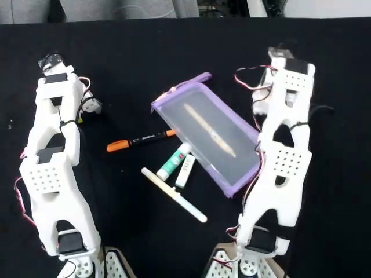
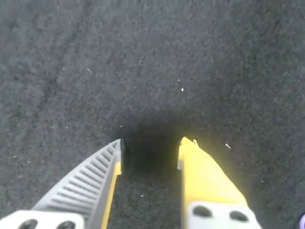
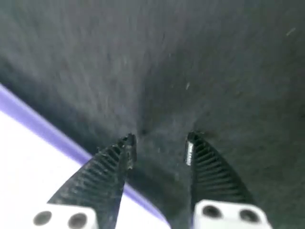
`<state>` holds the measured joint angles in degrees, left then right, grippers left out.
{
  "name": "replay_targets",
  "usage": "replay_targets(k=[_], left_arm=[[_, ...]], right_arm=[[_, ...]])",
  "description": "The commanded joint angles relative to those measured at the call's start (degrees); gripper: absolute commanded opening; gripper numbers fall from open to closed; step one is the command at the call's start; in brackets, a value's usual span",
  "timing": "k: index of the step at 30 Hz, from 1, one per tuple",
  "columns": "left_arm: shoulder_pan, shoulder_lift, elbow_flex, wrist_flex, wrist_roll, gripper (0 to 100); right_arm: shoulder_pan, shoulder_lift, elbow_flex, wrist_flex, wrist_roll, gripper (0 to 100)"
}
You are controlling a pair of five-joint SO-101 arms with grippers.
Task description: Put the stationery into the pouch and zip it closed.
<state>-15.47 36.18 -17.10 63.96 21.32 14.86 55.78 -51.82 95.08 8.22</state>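
Left end effector (image 2: 150,148) hung over black surface (image 2: 143,57), fingers apart, gripping nothing. Right end effector (image 3: 159,143) likewise spread and empty, pouch (image 1: 226,119) just beside it. Pouch: translucent face, purple trim, lying flat and askew. Orange marker (image 1: 139,140), green-capped glue stick (image 1: 173,161), small white tube (image 1: 185,171) and white pen (image 1: 174,194) lay loose between both end effectors, outside the pouch, glue stick and tube just beside its edge.

**Black cloth, pale strip behind**

We see a black cloth (image 1: 174,52) spread from side to side under everything. Up close its weave looks fuzzy, and we pick out a few white specks (image 2: 182,88) of lint on it. Beyond its far edge we see a grey stretch (image 1: 116,8) and, off to one side, a white patch (image 1: 330,7).
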Motion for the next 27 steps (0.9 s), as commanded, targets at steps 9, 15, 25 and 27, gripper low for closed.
replay_targets(k=[9, 15, 25, 27], left_arm=[[-0.48, 0.00, -2.86, -2.81, 0.62, 20], [-0.57, 0.09, -2.33, -5.10, 0.62, 20], [-1.10, 0.09, -1.10, -5.54, 0.62, 20], [-1.27, 0.09, -1.01, -5.54, 0.62, 20]], right_arm=[[-4.22, -8.22, 18.95, 6.15, 24.26, 17.0], [-10.99, -21.58, 39.16, 6.15, 31.65, 17.0], [-28.84, -38.90, 63.43, 2.99, 32.79, 17.0], [-27.25, -40.75, 62.81, 1.05, 32.79, 17.0]])
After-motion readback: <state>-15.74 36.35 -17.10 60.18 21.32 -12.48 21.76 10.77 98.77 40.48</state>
